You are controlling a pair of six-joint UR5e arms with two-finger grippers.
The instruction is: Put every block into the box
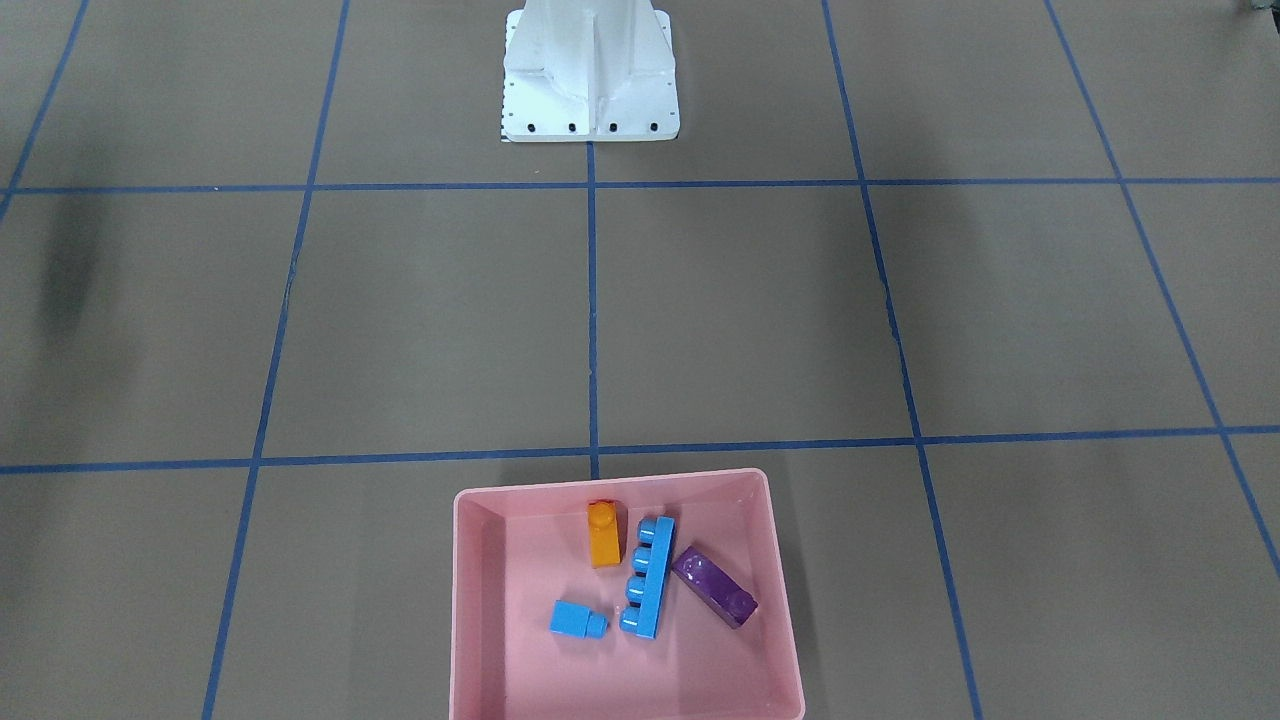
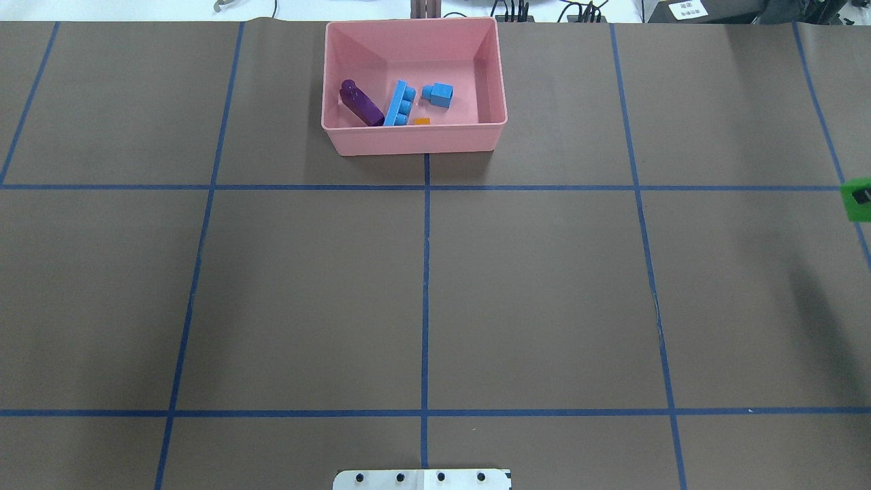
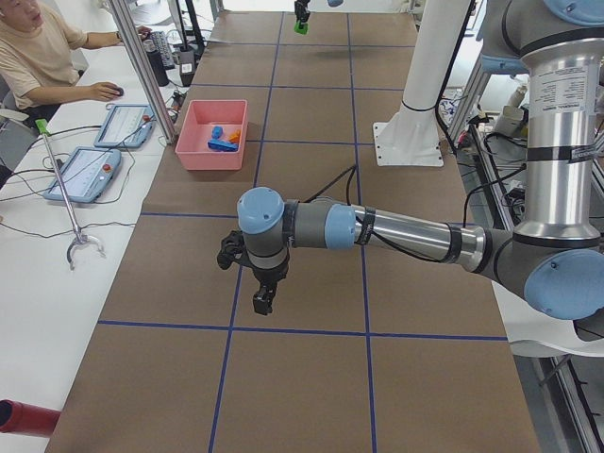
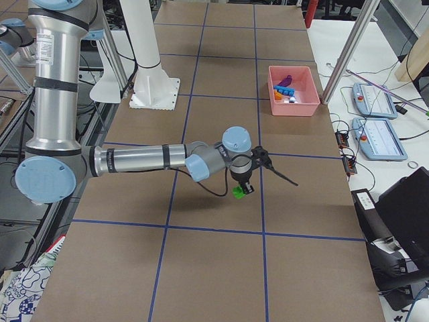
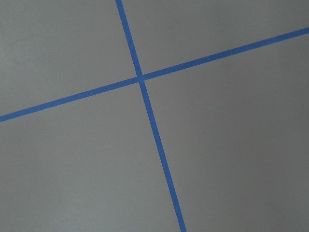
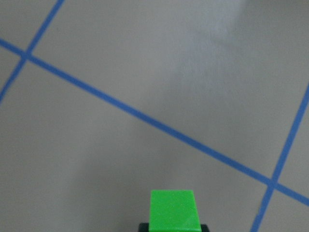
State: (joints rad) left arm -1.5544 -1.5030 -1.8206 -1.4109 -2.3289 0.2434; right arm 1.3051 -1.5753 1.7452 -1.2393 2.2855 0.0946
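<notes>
My right claw [image 4: 242,188] is clamping the green block [image 6: 174,210] and, as I judge it, holding it clear of the table [image 2: 544,306]. The box [image 2: 415,139] is lying well apart from it, off to the claw's left and farther from the robot, with its long side running across. Inside the box the orange block [image 1: 604,535], purple block [image 1: 713,586], long blue block [image 1: 645,578] and small blue block [image 1: 576,620] are sitting. My left claw [image 3: 264,300] is hanging well short of the box over bare table; I cannot tell whether it is open or clenched.

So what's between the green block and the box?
Only bare table with blue tape lines between green block and box, in the overhead view.
</notes>
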